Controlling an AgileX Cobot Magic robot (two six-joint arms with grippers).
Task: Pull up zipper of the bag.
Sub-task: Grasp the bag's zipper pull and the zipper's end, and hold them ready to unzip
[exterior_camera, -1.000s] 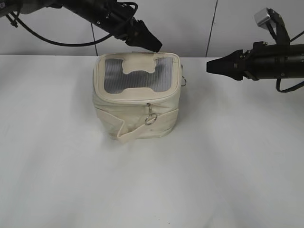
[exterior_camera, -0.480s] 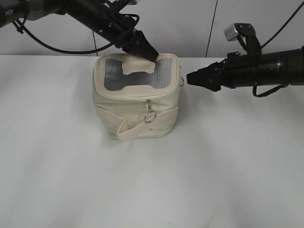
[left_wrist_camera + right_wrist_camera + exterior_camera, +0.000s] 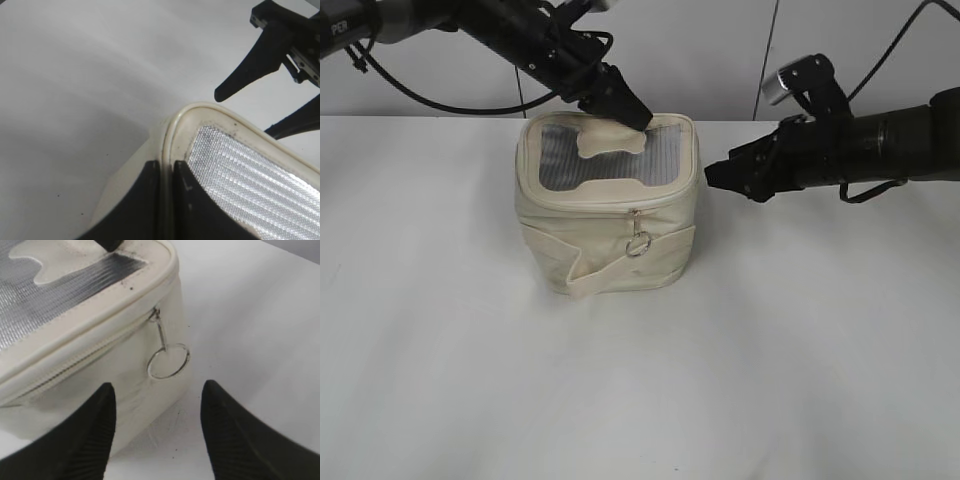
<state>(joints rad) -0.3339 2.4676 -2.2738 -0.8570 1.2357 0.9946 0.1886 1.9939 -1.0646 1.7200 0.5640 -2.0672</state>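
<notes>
A cream box-shaped bag (image 3: 605, 215) with a silver mesh top stands on the white table. A zipper runs under its lid. One ring pull (image 3: 637, 244) hangs at the front. A second ring pull (image 3: 168, 361) hangs on the bag's right side. My left gripper (image 3: 640, 118) is shut on the piping of the lid's back rim (image 3: 172, 135); its fingertips (image 3: 150, 170) pinch that piping. My right gripper (image 3: 711, 176) is open and empty, close beside the bag's right side. In the right wrist view it (image 3: 158, 386) stands just short of the side ring pull, not touching it.
A cream strap (image 3: 610, 275) hangs loose across the bag's front. A bone-shaped cream handle patch (image 3: 610, 140) lies on the mesh top. White table (image 3: 640, 390) lies all round the bag, with a grey wall behind.
My left gripper came down onto the bag's back rim and stays there. My right gripper moved left, up to the bag's right side.
</notes>
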